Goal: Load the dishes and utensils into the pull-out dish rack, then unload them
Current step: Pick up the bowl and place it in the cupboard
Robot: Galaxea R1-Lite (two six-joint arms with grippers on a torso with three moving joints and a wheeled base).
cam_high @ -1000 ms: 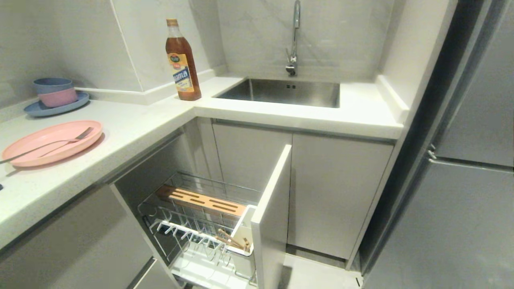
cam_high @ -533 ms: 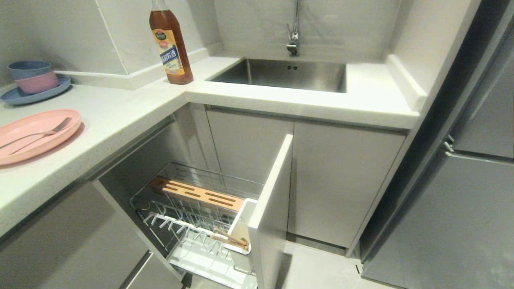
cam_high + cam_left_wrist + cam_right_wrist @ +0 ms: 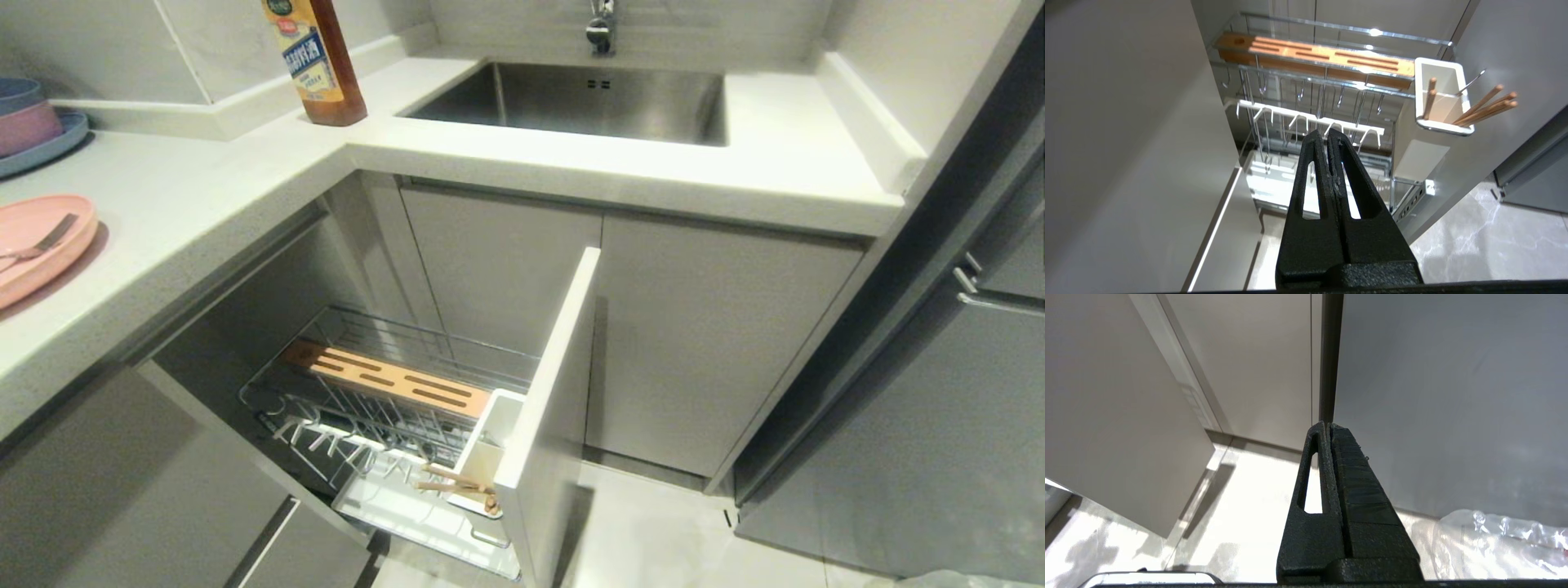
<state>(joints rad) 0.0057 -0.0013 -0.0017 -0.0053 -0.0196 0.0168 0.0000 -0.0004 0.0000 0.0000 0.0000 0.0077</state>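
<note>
The pull-out dish rack [image 3: 351,327] stands pulled out under the counter, with its wooden strip [image 3: 384,382], white drip tray [image 3: 408,516] and pale front panel [image 3: 549,384]. Chopsticks [image 3: 457,483] lean in the white caddy [image 3: 490,433]. On the counter at the far left lies the pink plate [image 3: 33,263], with the fork [image 3: 47,238] across it. Neither gripper appears in the head view. My left gripper [image 3: 1327,132] hangs shut and empty above the rack's prongs [image 3: 1310,118], with the caddy [image 3: 1439,122] and chopsticks [image 3: 1484,108] beside it. My right gripper [image 3: 1328,425] is shut and empty over the floor.
A blue plate with stacked bowls [image 3: 37,131] sits at the counter's back left. A brown bottle [image 3: 314,61] stands by the sink [image 3: 571,102]. Plain cabinet doors [image 3: 694,343] and a grey fridge [image 3: 914,425] stand to the right. A clear plastic bag [image 3: 1494,539] lies on the floor.
The whole head view has shifted: the camera has tipped down, so the counter slid up and left and more of the rack and floor shows. Nothing itself has moved.
</note>
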